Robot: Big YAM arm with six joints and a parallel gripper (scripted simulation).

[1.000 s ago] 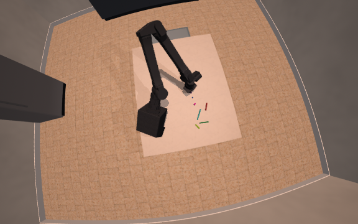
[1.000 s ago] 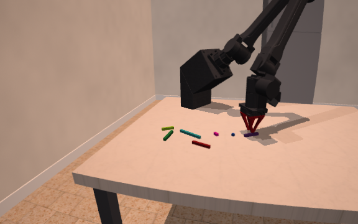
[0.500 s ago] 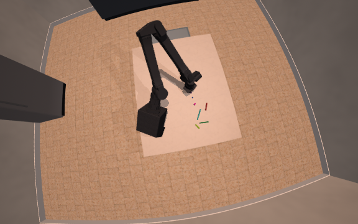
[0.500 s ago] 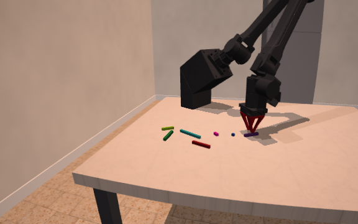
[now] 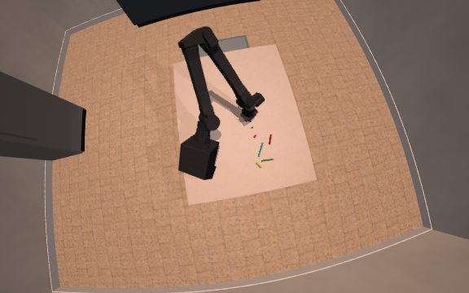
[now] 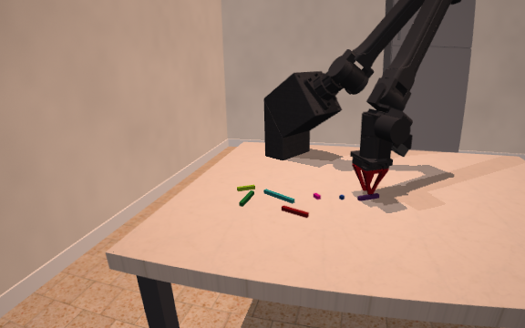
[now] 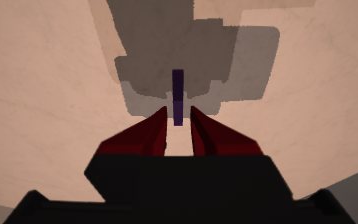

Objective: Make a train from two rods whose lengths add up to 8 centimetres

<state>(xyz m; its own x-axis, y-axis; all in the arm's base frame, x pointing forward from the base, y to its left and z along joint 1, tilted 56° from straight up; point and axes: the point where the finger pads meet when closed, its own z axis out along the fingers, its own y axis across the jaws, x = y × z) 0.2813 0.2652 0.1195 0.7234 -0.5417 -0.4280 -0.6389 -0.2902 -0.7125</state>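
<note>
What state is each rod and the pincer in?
pincer: partly open, holding nothing
purple rod: flat, ungripped
blue rod: loose
magenta rod: loose
red rod: flat, loose
turquoise rod: flat, loose
green rod: flat, loose
lime rod: flat, loose
</note>
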